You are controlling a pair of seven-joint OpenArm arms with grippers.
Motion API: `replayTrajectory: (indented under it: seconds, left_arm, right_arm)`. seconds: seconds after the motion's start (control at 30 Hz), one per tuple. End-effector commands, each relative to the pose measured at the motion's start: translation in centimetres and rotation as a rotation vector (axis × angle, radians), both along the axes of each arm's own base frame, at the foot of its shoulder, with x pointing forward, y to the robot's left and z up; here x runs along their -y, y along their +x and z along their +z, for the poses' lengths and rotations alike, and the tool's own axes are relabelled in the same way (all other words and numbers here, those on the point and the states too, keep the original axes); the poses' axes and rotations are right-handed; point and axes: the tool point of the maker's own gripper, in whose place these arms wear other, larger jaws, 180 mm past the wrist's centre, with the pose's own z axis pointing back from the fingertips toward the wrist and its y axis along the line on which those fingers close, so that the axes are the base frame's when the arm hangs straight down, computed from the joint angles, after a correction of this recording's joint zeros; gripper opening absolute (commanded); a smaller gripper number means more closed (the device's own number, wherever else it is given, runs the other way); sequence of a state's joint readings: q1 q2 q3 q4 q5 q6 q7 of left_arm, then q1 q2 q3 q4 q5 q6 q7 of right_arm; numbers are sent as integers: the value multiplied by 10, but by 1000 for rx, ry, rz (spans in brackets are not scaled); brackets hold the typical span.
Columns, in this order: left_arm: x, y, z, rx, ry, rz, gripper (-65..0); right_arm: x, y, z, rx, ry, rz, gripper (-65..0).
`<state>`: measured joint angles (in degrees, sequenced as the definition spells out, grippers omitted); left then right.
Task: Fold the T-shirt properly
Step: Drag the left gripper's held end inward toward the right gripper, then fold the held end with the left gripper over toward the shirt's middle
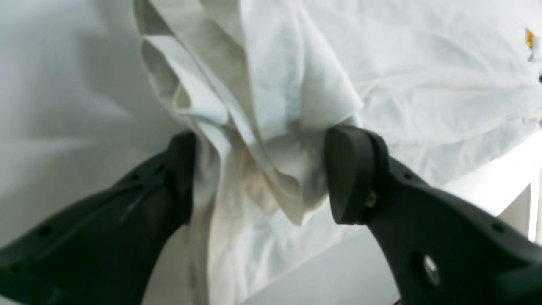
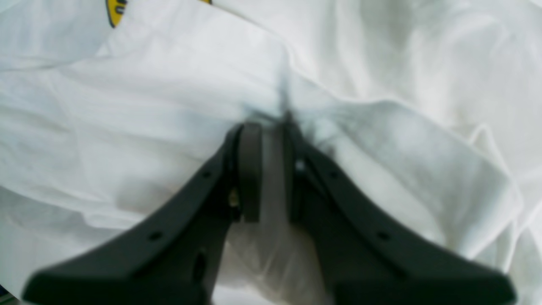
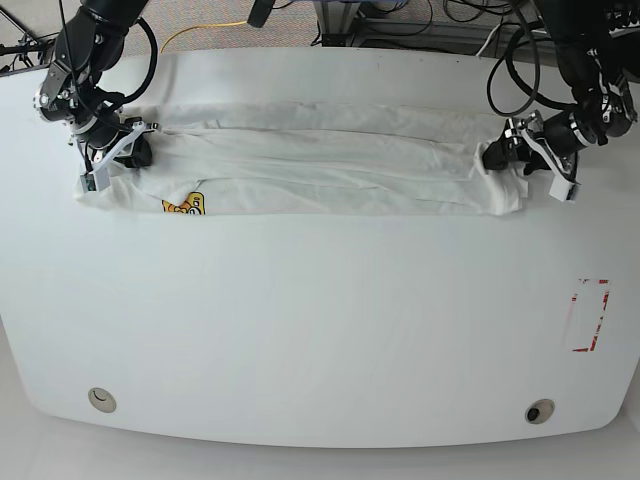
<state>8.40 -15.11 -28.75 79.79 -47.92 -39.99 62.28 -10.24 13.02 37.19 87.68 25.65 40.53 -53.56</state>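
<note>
**One end of the shirt in my right claw, long fold under way**

I am working the lengthwise fold of the T-shirt, which is lying as a long band across the upper part of the base view, stretched from upper left to upper right on the white worktop. A scrap of the orange and yellow print is peeking out at the band's lower left edge.

My right claw, at the upper left of the base view, is pressing its fingers nearly together and pinching a thin ridge of cloth between them; the wrist view is showing creases running out from that pinch. My left claw, at the upper right of the base view, is standing about half spread, with a thick bunch of gathered layers filling the gap between its fingers. The claw is still open around the cloth, so I am not judging it a grip on the bundle yet.

As I read it, the next move is calling for my left claw to close on its end of the band. My left claw is needing a firm hold, or the bundle may be slipping and skewing the fold.
</note>
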Motion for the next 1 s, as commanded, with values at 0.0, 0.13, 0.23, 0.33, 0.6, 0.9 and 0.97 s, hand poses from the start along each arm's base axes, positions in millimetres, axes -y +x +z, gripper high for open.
replayTrajectory:
  seconds: [0.0, 0.13, 0.23, 0.33, 0.6, 0.9, 0.97]
  left_arm:
    - [-3, -2, 0, -14, 26, -15, -267]
    - [4, 4, 3, 13, 8, -11, -361]
    - [6, 6, 3, 15, 2, -8, -581]
    - [6, 7, 4, 20, 4, -9, -603]
    - [13, 19, 36, 124, 68, -63, -601]
    - [89, 16, 71, 240, 110, -333, -599]
    - [106, 12, 68, 237, 95, -385, -599]
  right_arm:
    - [11, -7, -3, -47, -47, -3, -560]
    - [11, -7, -3, -46, -47, -3, -560]
    - [11, -7, -3, -47, -47, -3, -561]
    - [10, -7, -3, -46, -46, -3, -561]
    - [5, -8, -6, -48, -31, -7, -561]
    - [3, -8, -6, -47, -27, -6, -561]
    - [3, -7, -6, -46, -28, -6, -561]
